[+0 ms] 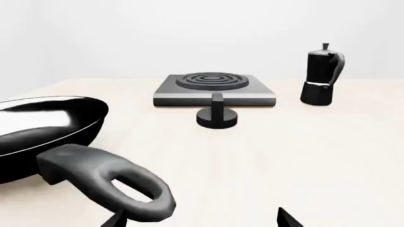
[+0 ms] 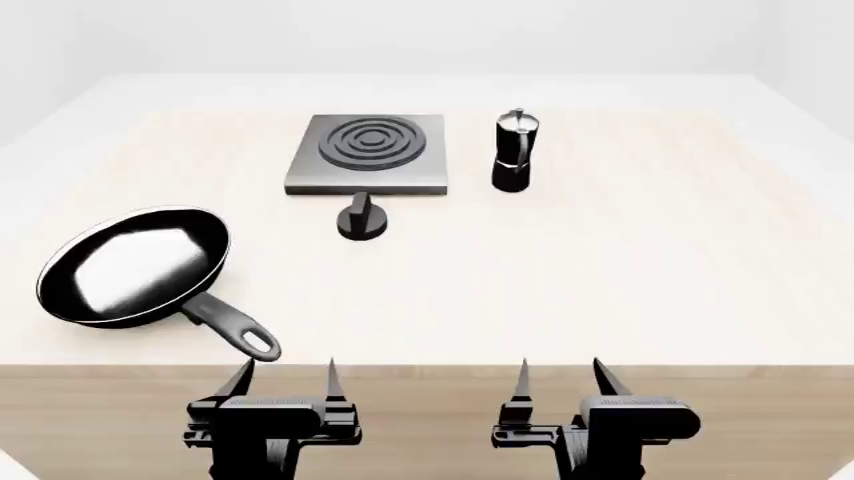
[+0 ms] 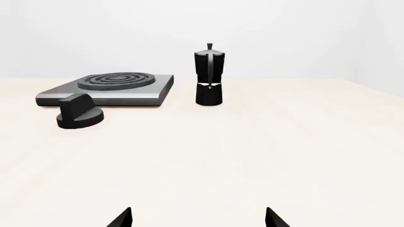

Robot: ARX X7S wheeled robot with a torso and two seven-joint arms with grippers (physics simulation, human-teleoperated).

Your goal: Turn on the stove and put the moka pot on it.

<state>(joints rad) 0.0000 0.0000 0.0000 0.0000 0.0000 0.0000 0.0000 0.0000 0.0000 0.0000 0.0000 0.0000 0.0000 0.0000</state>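
The stove point(image 2: 366, 152) is a flat grey square plate with a ringed burner at the table's far middle; it also shows in the left wrist view point(image 1: 213, 88) and the right wrist view point(image 3: 107, 88). Its black round knob point(image 2: 362, 219) sits just in front of it, seen too in both wrist views point(image 1: 217, 115) point(image 3: 79, 114). The moka pot point(image 2: 514, 150) stands upright on the table right of the stove point(image 1: 322, 74) point(image 3: 209, 75). My left gripper point(image 2: 286, 380) and right gripper point(image 2: 561, 378) are both open and empty at the table's near edge.
A black frying pan point(image 2: 134, 266) lies at the near left, its handle point(image 2: 236, 329) pointing toward my left gripper. In the left wrist view the handle point(image 1: 110, 182) lies close in front of the jaws. The light wooden table point(image 2: 601, 270) spreads between the grippers and the stove.
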